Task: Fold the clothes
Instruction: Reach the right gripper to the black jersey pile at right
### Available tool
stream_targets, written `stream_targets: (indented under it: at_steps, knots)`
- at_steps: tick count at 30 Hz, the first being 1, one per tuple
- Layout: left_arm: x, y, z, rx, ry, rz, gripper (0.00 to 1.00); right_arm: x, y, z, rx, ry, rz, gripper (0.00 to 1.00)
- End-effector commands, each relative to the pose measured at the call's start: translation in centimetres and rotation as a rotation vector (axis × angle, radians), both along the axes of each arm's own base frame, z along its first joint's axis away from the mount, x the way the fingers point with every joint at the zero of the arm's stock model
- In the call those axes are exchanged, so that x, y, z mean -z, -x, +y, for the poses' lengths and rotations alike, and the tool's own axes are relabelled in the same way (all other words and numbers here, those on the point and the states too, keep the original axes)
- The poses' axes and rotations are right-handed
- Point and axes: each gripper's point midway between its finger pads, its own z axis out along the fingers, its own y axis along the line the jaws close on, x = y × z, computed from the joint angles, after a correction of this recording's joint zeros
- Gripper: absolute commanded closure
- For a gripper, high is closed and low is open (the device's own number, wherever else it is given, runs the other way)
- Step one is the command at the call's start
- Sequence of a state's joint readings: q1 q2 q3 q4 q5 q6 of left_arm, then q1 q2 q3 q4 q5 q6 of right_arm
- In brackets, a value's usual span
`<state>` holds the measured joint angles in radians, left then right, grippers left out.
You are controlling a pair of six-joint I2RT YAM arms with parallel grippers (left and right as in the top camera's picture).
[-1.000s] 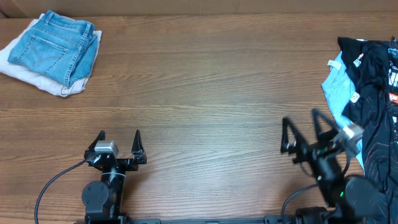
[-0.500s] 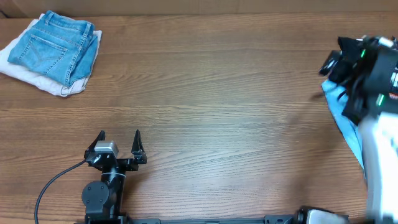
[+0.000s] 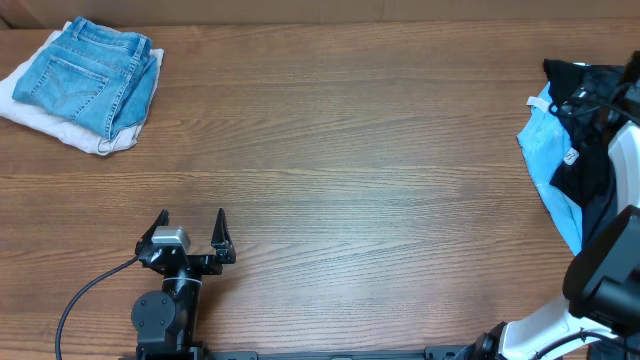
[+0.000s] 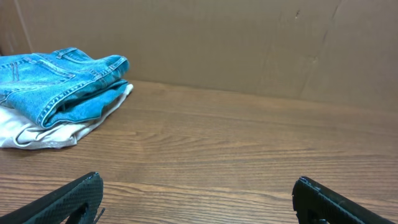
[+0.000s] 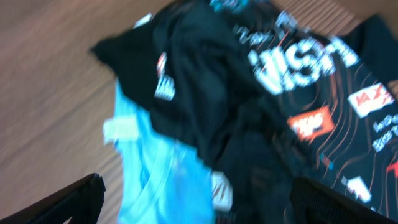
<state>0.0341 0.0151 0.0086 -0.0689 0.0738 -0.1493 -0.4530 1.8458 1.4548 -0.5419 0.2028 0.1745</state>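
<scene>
The jersey [image 5: 323, 93], black with thin orange contour lines, big white lettering and small sponsor patches, lies crumpled in a heap at the right edge of the worktop [image 3: 350, 150], towards the far corner. In the right wrist view a plain black garment [image 5: 205, 87] is bunched over its left part. A light blue garment [image 5: 155, 186] lies under both and sticks out towards the middle of the worktop. The right gripper [image 5: 198, 183] hangs over this heap with its jaws spread wide and holding nothing. Its two fingertips show only at the lower corners of the blurred wrist view, and whether they touch the cloth cannot be told. From overhead the right arm [image 3: 622, 165] reaches along the right edge and covers part of the heap. The left gripper [image 3: 192, 218] sits near the front edge, left of the middle. Its jaws are also wide apart and holding nothing, pointing towards the far side with bare wood between the fingers. A black cable [image 3: 78, 293] curves from its base towards the front left corner. In the far left corner folded blue jeans [image 3: 90, 70] lie on top of a white cloth [image 3: 35, 118], well apart from both grippers. A brown cardboard wall [image 4: 249, 43] stands along the far edge.
</scene>
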Motion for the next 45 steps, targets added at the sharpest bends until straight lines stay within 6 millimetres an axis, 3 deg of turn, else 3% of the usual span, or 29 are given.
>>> stream_targets:
  at_steps: [1,6,15,26,29,31,34,36,41,45]
  knots:
    - [0.0,0.0,-0.1,0.003,-0.023,-0.004,0.0,-0.3,-0.6,-2.9,0.044,0.033,-0.033,0.0]
    - [0.0,0.0,-0.1,0.003,-0.023,-0.004,0.0,2.9,-0.8,-4.9,0.076,0.025,-0.016,0.0]
    - [0.0,0.0,-0.1,0.003,-0.023,-0.004,0.0,7.8,-1.9,-5.7,0.085,0.007,0.011,0.02]
    - [0.0,0.0,-0.1,0.003,-0.023,-0.004,0.0,9.4,-1.5,-6.5,0.109,0.019,0.038,0.34]
    - [0.0,0.0,-0.1,0.003,-0.023,-0.004,0.0,10.3,-1.3,-6.6,0.117,0.02,0.058,0.35]
    - [0.0,0.0,-0.1,0.003,-0.023,-0.004,0.0,10.9,-1.0,-6.9,0.132,0.032,0.075,0.24]
    - [0.0,0.0,-0.1,0.003,-0.023,-0.004,0.0,10.9,-0.6,-7.5,0.157,0.062,0.089,0.24]
    - [0.0,0.0,-0.1,0.003,-0.023,-0.004,0.0,10.7,-0.6,-7.7,0.163,0.078,0.092,0.35]
    - [0.0,0.0,-0.1,0.003,-0.023,-0.004,0.0,10.8,-0.4,-7.6,0.152,0.077,0.107,0.92]
    - [0.0,0.0,-0.1,0.003,-0.023,-0.004,0.0,10.0,-0.4,-7.6,0.161,0.07,0.106,0.96]
